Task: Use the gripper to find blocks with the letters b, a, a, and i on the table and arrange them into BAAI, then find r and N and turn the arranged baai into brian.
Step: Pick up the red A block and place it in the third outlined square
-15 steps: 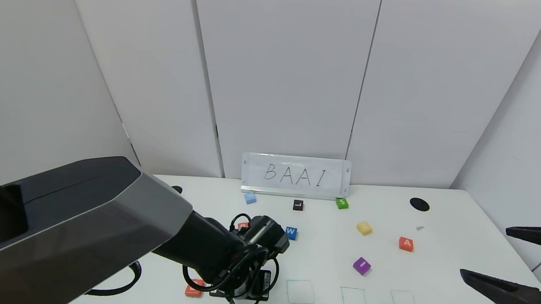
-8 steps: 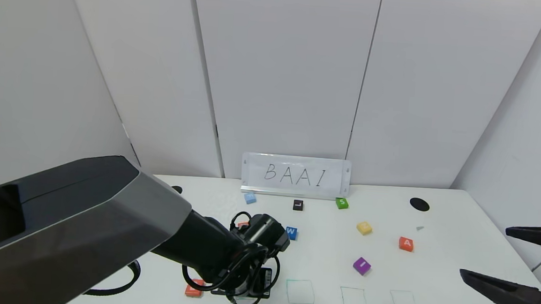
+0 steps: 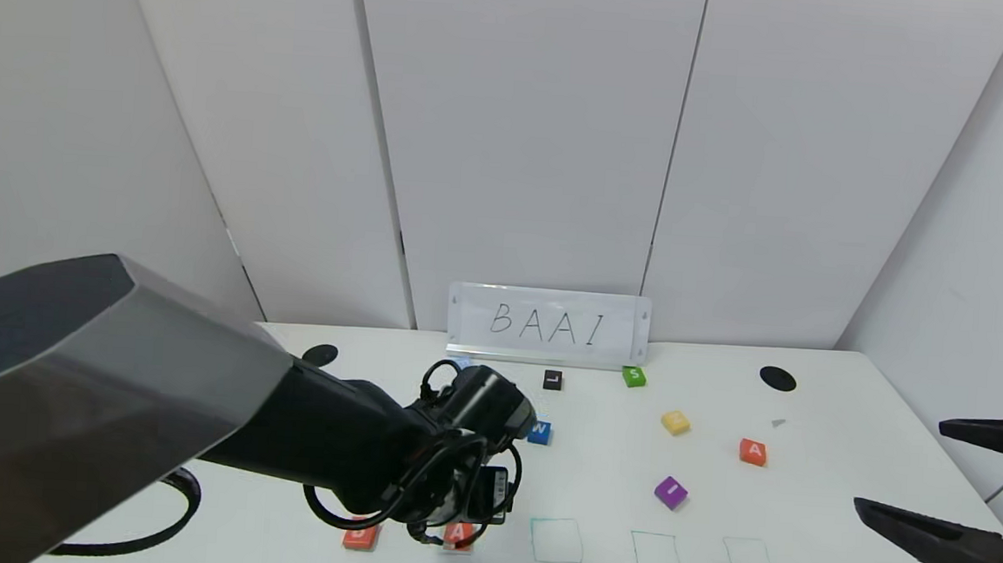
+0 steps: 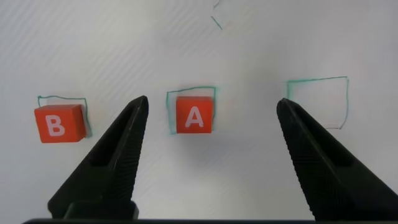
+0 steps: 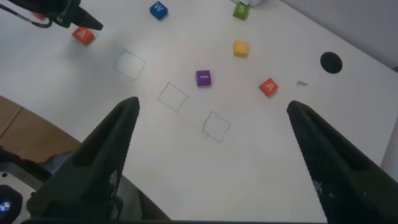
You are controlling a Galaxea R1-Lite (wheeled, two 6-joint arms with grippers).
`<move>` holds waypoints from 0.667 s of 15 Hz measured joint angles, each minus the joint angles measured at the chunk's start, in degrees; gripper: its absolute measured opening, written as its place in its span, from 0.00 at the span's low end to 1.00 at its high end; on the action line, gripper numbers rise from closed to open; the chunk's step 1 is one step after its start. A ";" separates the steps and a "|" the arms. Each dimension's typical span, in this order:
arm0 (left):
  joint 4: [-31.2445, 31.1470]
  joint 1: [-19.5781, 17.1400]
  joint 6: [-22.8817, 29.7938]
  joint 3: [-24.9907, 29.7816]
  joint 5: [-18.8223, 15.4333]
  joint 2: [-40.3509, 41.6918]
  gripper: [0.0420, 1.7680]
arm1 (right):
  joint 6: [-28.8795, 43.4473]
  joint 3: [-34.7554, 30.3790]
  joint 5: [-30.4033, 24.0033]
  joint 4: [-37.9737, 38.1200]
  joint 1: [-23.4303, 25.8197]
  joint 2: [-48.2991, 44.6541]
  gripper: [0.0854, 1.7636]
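Note:
An orange-red B block (image 4: pixel 58 123) and an orange-red A block (image 4: pixel 194 114) each sit in a green outline on the white table (image 3: pixel 818 510). Both also show in the head view, B (image 3: pixel 361 534) and A (image 3: pixel 458 535). My left gripper (image 4: pixel 211 106) is open and empty, above and apart from this A block. The second A block (image 3: pixel 752 452) and the purple I block (image 3: pixel 671 492) lie loose at the right. The R block is hidden behind my left arm. My right gripper (image 3: pixel 899 465) is open and empty at the table's right edge.
Three empty green outlines (image 3: pixel 556 540) (image 3: pixel 655 553) (image 3: pixel 750 560) run along the front. Blue W (image 3: pixel 539 432), black L (image 3: pixel 553 379), green S (image 3: pixel 633 377) and yellow (image 3: pixel 676 423) blocks lie mid-table. A BAAI sign (image 3: pixel 548 324) stands at the back, with black discs (image 3: pixel 319 355) (image 3: pixel 778 378) on either side.
My left gripper has lifted and drawn back, uncovering the A block that now rests in the second outline. The right arm has not moved.

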State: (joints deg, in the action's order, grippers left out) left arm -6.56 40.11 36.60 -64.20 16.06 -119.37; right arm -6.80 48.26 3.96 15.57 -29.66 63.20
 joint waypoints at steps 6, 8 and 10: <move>0.33 -3.40 -2.15 2.56 -5.24 10.23 0.91 | 2.40 0.66 4.63 -0.71 0.04 1.93 0.97; 0.21 -5.38 -6.30 3.69 -9.70 15.21 0.92 | 3.30 0.90 4.57 -0.90 -0.33 2.68 0.97; -0.44 -7.89 -10.28 4.55 -13.37 20.72 0.93 | 4.71 1.16 5.07 -0.85 -0.40 3.15 0.97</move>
State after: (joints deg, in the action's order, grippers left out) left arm -7.00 32.22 26.32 -59.65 2.68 -98.65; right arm -2.10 49.42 9.03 14.71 -30.06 66.34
